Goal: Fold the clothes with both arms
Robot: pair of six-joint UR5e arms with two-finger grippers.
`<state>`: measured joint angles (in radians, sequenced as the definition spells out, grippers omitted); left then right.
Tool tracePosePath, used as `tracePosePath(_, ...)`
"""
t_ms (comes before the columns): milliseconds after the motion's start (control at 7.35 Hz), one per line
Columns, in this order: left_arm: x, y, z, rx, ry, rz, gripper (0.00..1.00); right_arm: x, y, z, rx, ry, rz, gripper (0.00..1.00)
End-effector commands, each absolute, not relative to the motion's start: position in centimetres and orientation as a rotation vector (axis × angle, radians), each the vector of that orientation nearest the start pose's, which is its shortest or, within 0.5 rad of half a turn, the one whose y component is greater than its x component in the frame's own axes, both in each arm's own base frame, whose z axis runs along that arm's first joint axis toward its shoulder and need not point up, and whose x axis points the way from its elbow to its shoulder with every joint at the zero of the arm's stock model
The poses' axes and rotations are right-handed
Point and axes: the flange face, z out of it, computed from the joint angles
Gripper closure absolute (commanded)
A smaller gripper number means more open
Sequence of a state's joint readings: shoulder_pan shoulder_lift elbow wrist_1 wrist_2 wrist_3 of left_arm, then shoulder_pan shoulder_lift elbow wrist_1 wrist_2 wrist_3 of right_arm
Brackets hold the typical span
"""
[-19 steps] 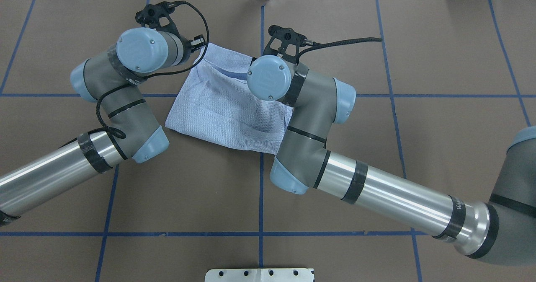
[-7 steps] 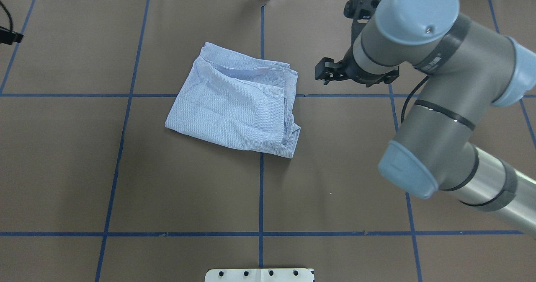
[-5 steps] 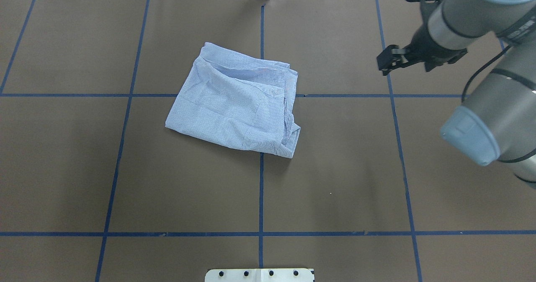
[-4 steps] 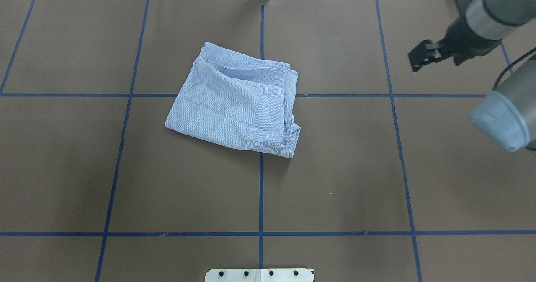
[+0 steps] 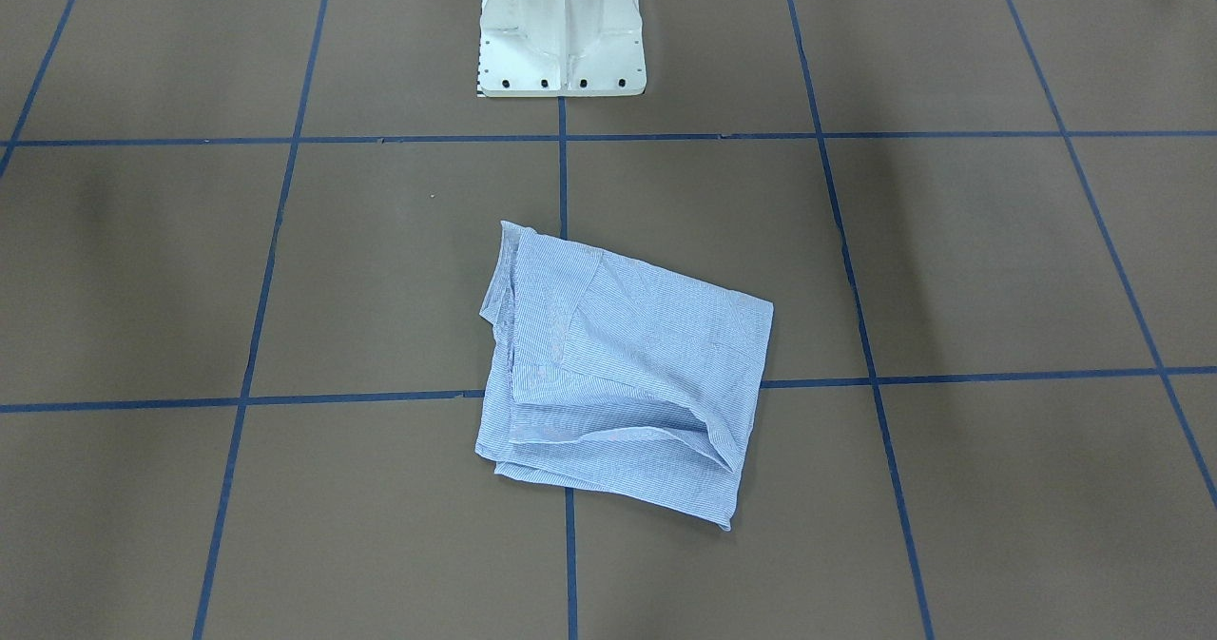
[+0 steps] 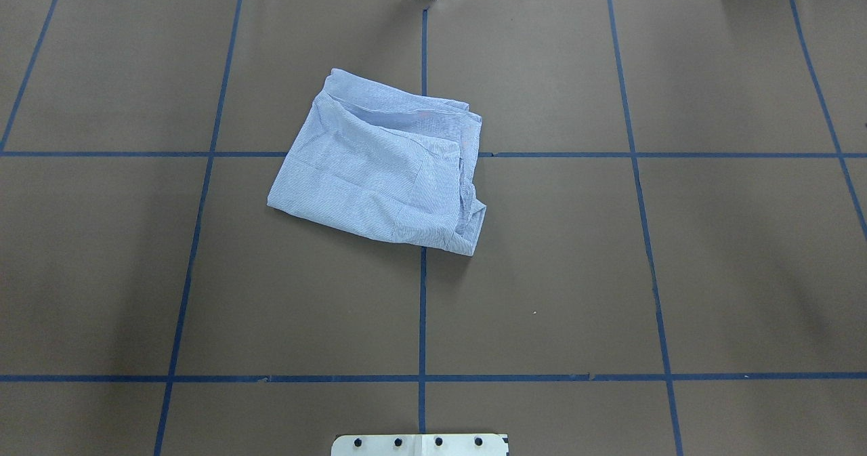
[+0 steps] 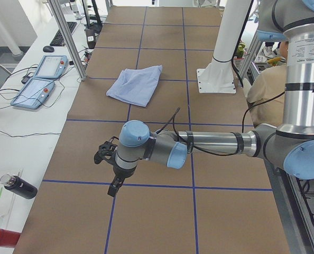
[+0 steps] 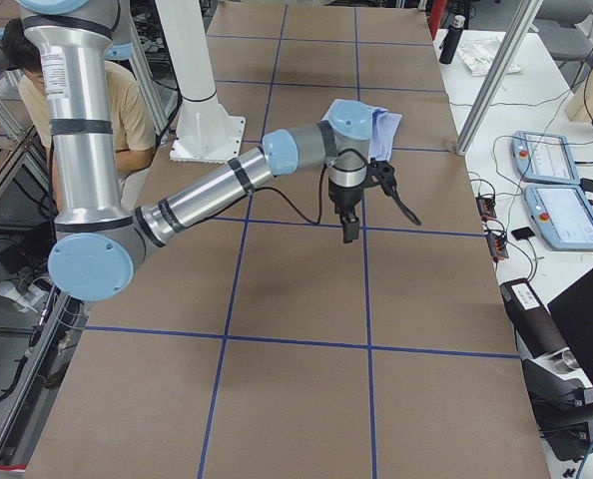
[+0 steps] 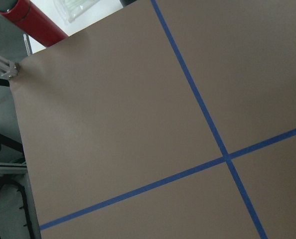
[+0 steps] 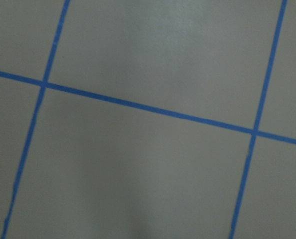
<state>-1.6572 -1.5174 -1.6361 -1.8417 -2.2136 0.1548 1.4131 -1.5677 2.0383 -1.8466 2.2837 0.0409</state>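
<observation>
The light blue striped shirt point(image 6: 379, 171) lies folded into a rough square near the middle of the brown table, untouched; it also shows in the front view point(image 5: 618, 374) and both side views point(image 7: 136, 84) point(image 8: 384, 122). Neither arm shows in the overhead or front view. My left gripper point(image 7: 114, 187) hangs over bare table far out to the shirt's left. My right gripper point(image 8: 348, 230) hangs over bare table out to the shirt's right. Each shows only in a side view, and it is wide open. Both wrist views show table and blue tape.
The white pedestal base point(image 5: 561, 41) stands at the robot's edge. Teach pendants point(image 7: 40, 79) point(image 8: 556, 190) lie on the white bench past the far edge. A black bottle point(image 7: 19, 188) and a red bottle point(image 9: 33, 22) lie off the left end. A person point(image 8: 127, 110) sits behind the robot.
Both arms have drawn back from the shirt. The left arm left the overhead view first, then the right arm swung away to the right and out of it. The shirt lies still.
</observation>
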Motion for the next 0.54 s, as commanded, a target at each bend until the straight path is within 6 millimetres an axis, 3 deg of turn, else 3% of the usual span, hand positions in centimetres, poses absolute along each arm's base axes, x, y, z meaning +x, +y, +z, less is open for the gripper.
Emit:
tracePosePath(0,-10.4,-43.2,64.5,0.215,0.720,-0.009,0.00,2.8,-42.0,53.6,0.008,-0.721,-0.132,0.00)
tracePosePath(136,-9.7,-41.0,65.4,0.184,0.744,-0.008,0.00,3.3,-40.1,56.0,-0.044,-0.720,-0.102,0.00)
tracePosePath(408,-9.4,-40.1,64.4,0.195,0.786,0.002,0.00,4.5,-38.1,59.2,-0.107,-0.719,-0.046,0.00)
